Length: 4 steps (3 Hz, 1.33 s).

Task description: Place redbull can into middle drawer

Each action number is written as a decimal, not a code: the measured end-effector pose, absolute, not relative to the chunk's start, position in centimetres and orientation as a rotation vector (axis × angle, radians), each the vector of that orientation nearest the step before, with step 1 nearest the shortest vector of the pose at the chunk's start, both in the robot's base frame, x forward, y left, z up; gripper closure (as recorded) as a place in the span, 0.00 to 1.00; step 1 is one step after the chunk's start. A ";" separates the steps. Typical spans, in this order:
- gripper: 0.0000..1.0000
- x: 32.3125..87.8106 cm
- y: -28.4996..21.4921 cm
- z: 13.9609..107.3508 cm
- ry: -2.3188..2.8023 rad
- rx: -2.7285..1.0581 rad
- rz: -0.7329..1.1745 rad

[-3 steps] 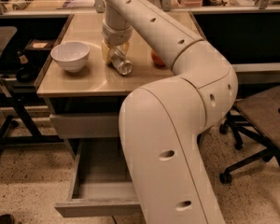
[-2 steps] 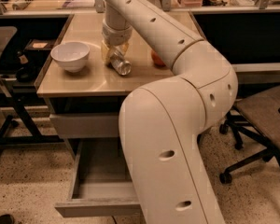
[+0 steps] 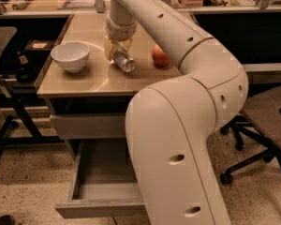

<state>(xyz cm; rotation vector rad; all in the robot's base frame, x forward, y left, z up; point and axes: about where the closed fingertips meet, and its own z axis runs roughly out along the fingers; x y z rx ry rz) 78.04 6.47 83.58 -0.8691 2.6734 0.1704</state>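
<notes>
End effector point(image 3: 118, 49) is down on the tipped redbull can point(image 3: 123, 61) at upper centre of the desk point(image 3: 79, 84) (it's clamped), but a weak hold risks it rolling toward the apple point(image 3: 160, 56) or missing the open middle drawer point(image 3: 98, 209) lower left.

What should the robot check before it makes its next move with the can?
1. Pincer at the redbull can: ok, it sits right down on the can.
2. Firm hold on the can: ok, the pincer is closed on it.
3. Can's pose: ok, it hangs tipped in the pincer, just off the table, one end toward the camera.
4. Middle drawer open: ok, it is pulled out low, under the table.
5. White bowl and apple out of the way: ok, both sit apart from the can, one on each side.
6. Way down to the drawer: cannot tell, the arm hides the drawer's right part.
</notes>
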 end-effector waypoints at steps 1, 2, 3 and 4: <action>1.00 77.5 5.4 85.0 2.639 -0.882 0.196; 1.00 76.1 3.9 86.1 2.606 -0.892 0.244; 1.00 75.6 4.2 86.0 2.611 -0.886 0.252; 1.00 73.8 4.3 86.5 2.611 -0.823 0.266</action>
